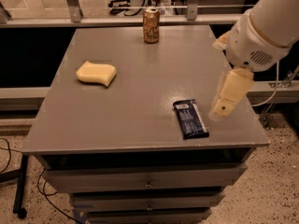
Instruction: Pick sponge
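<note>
Your gripper hangs over the table's right edge, beside the dark blue wrapped bar. Grip state: open, empty. Sponge lies far-left, well apart.

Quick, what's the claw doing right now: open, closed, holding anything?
Claw: open, holding nothing. It hangs over the right edge of the table beside the blue bar, far from the sponge, which lies untouched on the left.

White rounded arm with vent grille; pale yellow gripper above right edge of table.
</note>
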`<state>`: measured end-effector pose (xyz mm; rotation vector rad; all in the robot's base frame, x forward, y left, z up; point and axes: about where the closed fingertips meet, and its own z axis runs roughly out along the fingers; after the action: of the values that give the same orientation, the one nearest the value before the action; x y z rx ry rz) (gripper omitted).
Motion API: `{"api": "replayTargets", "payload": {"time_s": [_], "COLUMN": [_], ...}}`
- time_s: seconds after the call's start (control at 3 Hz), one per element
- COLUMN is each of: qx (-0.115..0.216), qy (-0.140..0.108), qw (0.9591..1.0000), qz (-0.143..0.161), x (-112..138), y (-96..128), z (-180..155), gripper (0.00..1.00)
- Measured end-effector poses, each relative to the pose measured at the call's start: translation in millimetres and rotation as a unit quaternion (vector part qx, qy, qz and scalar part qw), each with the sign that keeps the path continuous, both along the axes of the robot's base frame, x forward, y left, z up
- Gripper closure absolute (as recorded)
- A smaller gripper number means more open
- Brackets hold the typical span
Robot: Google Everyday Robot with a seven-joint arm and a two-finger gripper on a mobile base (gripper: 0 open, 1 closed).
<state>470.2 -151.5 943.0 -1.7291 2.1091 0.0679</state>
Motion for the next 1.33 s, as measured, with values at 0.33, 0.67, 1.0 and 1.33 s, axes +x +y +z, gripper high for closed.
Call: {"api": "replayTargets", "payload": {"time_s": [0.33,0.67,1.0,1.33], "qx": [0.079,0.161,0.169,0.178], "qy": [-0.009,-0.023,-0.034,-0.036], "qw": [0.996,0.9846,0.9832,0.9817], "qz": [0.041,0.064,0.061,0.058], "x": [36.9,67.8,73.1,72.7], "y": [72.9,151.8,156.5,159.8], "z": [-20.8,-19.0,-15.5,-13.2], "gripper": [0.0,0.0,0.0,0.0]}}
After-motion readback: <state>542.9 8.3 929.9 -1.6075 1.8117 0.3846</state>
